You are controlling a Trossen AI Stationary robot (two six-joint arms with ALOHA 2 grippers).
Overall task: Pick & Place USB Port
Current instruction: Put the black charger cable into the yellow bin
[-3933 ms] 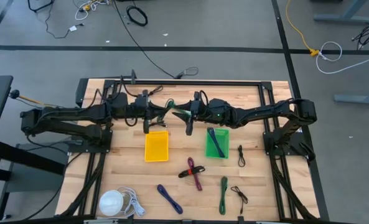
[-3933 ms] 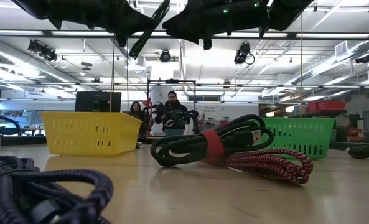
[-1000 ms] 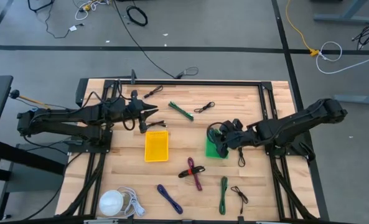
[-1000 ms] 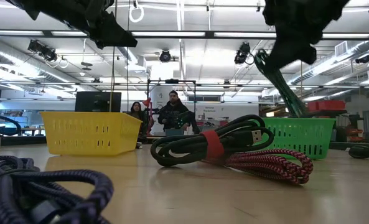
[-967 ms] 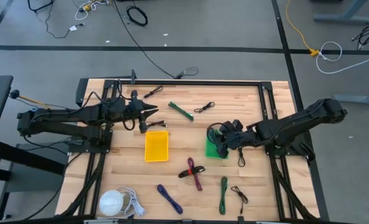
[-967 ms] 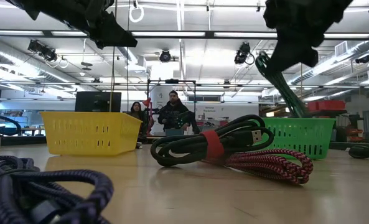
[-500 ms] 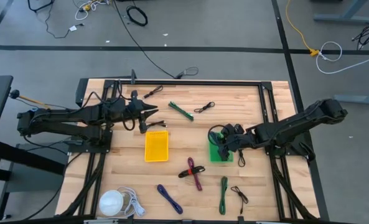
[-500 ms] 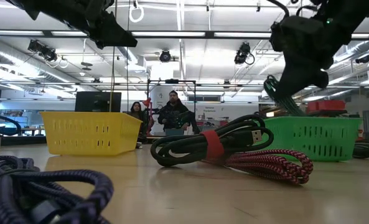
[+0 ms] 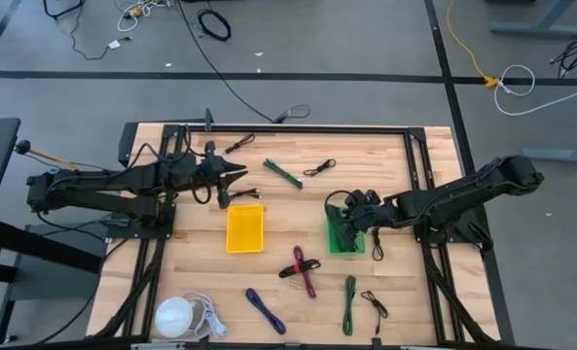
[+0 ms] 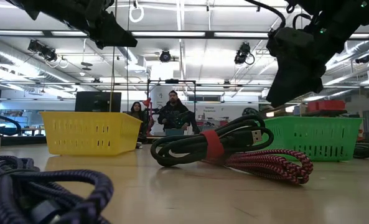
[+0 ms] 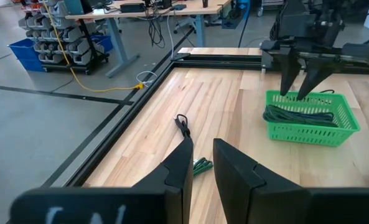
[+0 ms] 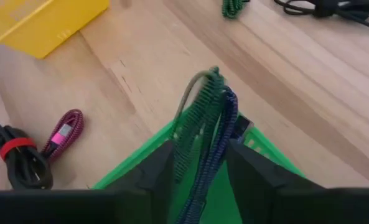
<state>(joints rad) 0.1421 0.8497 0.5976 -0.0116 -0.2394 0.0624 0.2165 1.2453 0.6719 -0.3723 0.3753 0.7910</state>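
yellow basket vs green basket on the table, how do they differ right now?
Colour: the yellow basket is yellow, the green basket green.
Contents: the yellow basket looks empty from above; the green basket holds a green cable and a blue cable.
Arms: the right gripper hangs open right over the green basket; the left gripper hovers just beyond the yellow basket's far edge, not over it.
Shared: both are small slotted rectangular baskets resting on the wooden table.

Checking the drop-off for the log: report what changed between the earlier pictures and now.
The right gripper carried a green cable from the table's far middle down into the green basket, then opened its fingers and released it. The left gripper drew back left beyond the yellow basket, then held still. The other cables stayed put.
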